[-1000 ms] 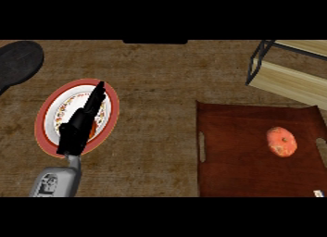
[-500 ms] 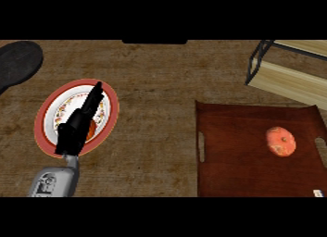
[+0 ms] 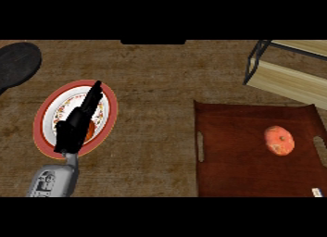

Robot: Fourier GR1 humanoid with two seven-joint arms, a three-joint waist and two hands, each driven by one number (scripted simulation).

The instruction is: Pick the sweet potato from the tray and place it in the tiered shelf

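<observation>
Brown woodgrain tabletop (image 3: pixel 152 78): orange, lumpy sweet potato (image 3: pixel 279 140) lies on the dark red tray (image 3: pixel 241 171) — likely stiff, light; grasp across its middle. Left hand (image 3: pixel 75 125) is released, fingers straight, over a patterned plate (image 3: pixel 49 111).

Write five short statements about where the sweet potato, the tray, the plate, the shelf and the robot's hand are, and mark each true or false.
1. The sweet potato lies on the brown tray. True.
2. The left hand is curled round the sweet potato. False: it shows over the red-rimmed plate with straight fingers, far from the sweet potato.
3. The tiered shelf stands beyond the tray, at the view's upper right. True.
4. The sweet potato already sits in the tiered shelf. False: it is on the tray.
5. A dark pan lies at the view's upper left. True.
</observation>
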